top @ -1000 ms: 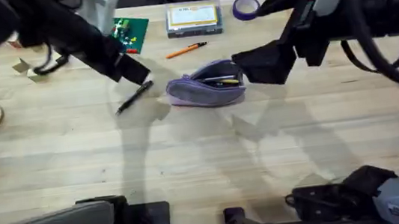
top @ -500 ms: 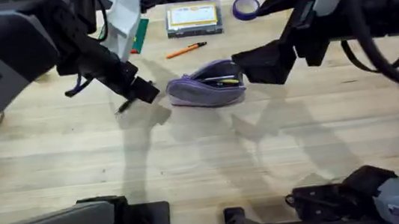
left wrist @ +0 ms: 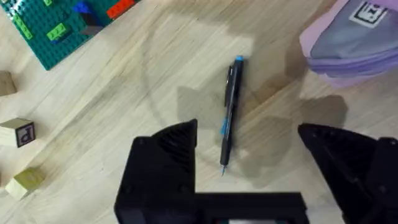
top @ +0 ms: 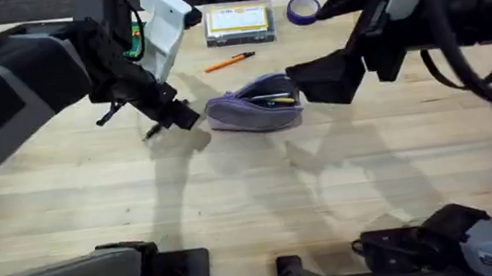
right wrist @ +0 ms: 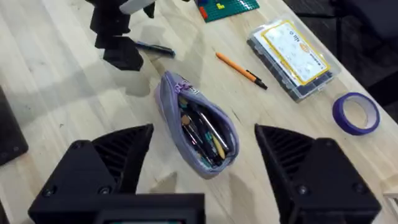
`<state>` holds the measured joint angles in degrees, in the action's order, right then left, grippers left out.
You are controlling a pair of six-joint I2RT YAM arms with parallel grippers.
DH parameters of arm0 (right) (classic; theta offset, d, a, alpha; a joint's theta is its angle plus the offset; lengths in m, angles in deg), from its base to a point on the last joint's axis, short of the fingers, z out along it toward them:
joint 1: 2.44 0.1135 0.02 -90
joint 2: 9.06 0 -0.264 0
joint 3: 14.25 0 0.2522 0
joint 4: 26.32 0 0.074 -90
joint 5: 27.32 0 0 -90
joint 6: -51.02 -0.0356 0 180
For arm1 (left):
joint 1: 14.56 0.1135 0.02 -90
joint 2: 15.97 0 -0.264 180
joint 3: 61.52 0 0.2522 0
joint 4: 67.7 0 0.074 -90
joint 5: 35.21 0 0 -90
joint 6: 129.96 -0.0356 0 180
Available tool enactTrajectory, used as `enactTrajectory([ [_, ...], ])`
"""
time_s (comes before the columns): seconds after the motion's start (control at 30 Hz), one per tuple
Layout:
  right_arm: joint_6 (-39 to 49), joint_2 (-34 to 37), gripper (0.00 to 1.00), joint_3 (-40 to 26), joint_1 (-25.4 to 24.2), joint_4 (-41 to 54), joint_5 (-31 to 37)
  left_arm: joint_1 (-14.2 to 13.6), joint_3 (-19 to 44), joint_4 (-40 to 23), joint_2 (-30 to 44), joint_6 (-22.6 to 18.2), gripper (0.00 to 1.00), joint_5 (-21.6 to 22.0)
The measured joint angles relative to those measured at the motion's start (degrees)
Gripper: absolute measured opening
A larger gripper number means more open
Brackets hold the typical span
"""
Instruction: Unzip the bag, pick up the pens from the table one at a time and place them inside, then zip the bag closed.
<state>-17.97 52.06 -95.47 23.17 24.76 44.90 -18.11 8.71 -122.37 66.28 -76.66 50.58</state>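
Note:
The lilac bag [top: 254, 105] lies on the table [top: 261, 192] with its zipper open, several pens showing inside [right wrist: 202, 132]. An orange pen [top: 229, 62] rests behind it, also in the right wrist view [right wrist: 241, 70]. Left of the bag lies a black pen [left wrist: 230, 115] with a blue end. My left gripper [top: 170, 119] hovers low over that pen, open, its fingers [left wrist: 168, 162] straddling the pen without touching it. To the right of the bag my right gripper [top: 318, 79] is open and holds nothing, its fingers [right wrist: 106, 162] wide apart.
A clear box with a yellow label [top: 238, 23] and a purple tape roll [top: 304, 8] sit at the back edge. A green brick plate [left wrist: 56, 25] and small wooden blocks [left wrist: 15, 132] lie left of the black pen.
My left arm has lowered over the black pen. The right arm, the bag and the orange pen have not moved.

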Motion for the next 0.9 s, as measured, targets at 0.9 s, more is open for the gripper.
enactTrajectory([
  [0.9, 0.0, 0.0, 0.998, 0.0, 0.0, 0.0, 0.0, 0.3, 0.9, 0.1, 12.4, 0.1, 0.816, -1.8],
])
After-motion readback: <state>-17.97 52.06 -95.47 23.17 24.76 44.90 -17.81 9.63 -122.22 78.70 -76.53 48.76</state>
